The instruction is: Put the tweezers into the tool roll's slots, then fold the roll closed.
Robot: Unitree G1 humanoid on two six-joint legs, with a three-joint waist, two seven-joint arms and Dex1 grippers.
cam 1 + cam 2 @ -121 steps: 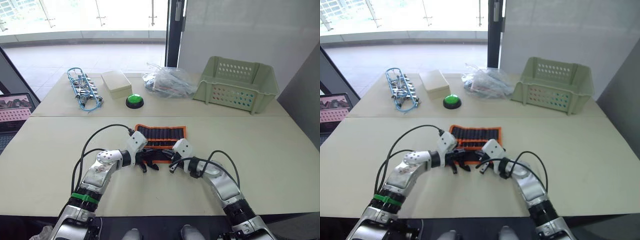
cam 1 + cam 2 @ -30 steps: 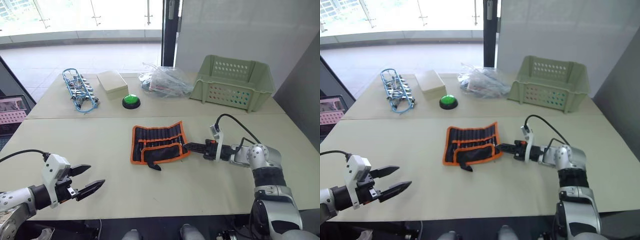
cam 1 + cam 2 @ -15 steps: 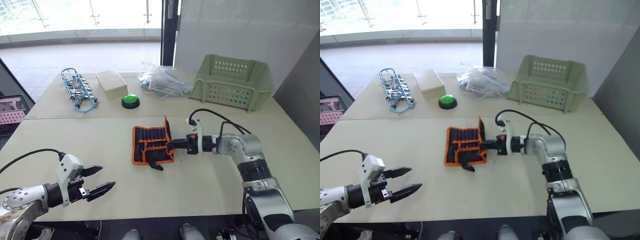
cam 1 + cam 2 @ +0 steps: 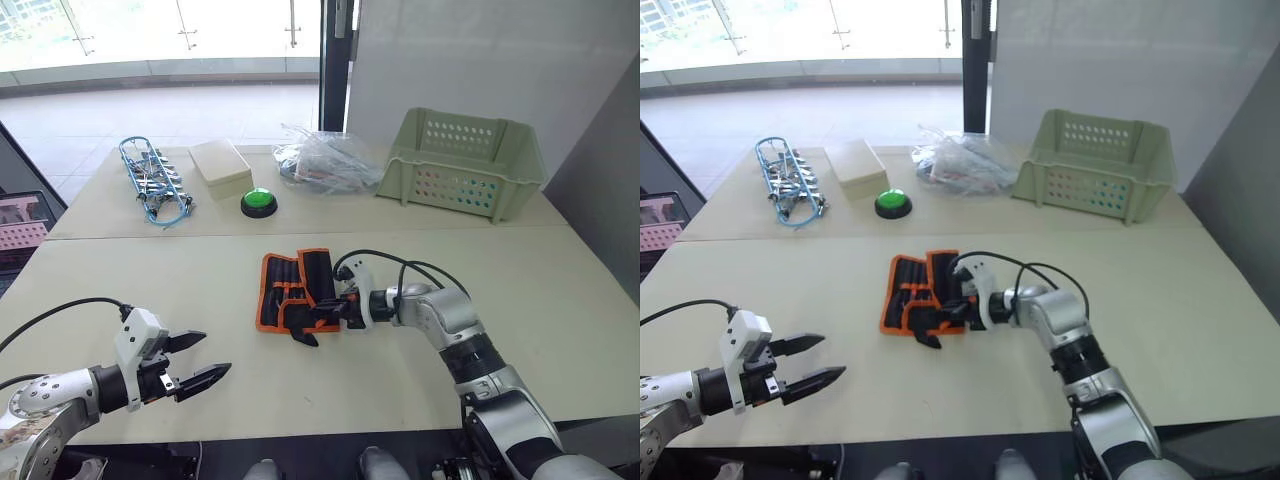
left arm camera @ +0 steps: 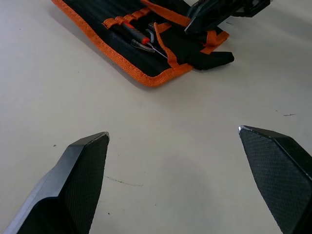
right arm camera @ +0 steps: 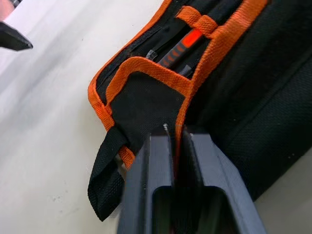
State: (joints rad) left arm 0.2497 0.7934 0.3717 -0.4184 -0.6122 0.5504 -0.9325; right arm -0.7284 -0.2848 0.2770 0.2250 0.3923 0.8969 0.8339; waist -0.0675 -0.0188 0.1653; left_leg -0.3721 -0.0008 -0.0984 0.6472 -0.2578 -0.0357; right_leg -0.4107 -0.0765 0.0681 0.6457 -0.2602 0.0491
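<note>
My right claw (image 4: 334, 310) is pinching the orange edge of the roll (image 4: 290, 290), fingers nearly together with just the fabric hem between them. In the right wrist view the two fingers (image 6: 151, 195) are clamping the folded flap's edging, with the black strap (image 6: 105, 180) hanging loose beside them. My right arm is reaching in across the front table (image 4: 560, 300), forearm lying low and pointing toward my left, elbow bent out to my right, cable looping over the wrist.

The roll is lying near the middle of the front table, its right part folded over onto the left part, so it is half closed. Inside the open part I am seeing dark slots (image 5: 131, 41) with slim tools tucked in, one with a red-orange handle (image 5: 135, 33); I cannot tell how many tweezers are in there.

My left claw (image 4: 190, 362) is hovering low over the near left part of the table, well apart from the roll, fingers spread wide and holding nothing. Left forearm is lying almost level, pointing toward the roll, cable arching behind it.

On the far table: a blue-wire clip bundle (image 4: 152, 180) at the left, a pale box (image 4: 222, 166) next to it, a green button (image 4: 258, 204) in front of the box, a clear plastic bag (image 4: 325, 160) in the middle, a green basket (image 4: 462, 165) at the right.
</note>
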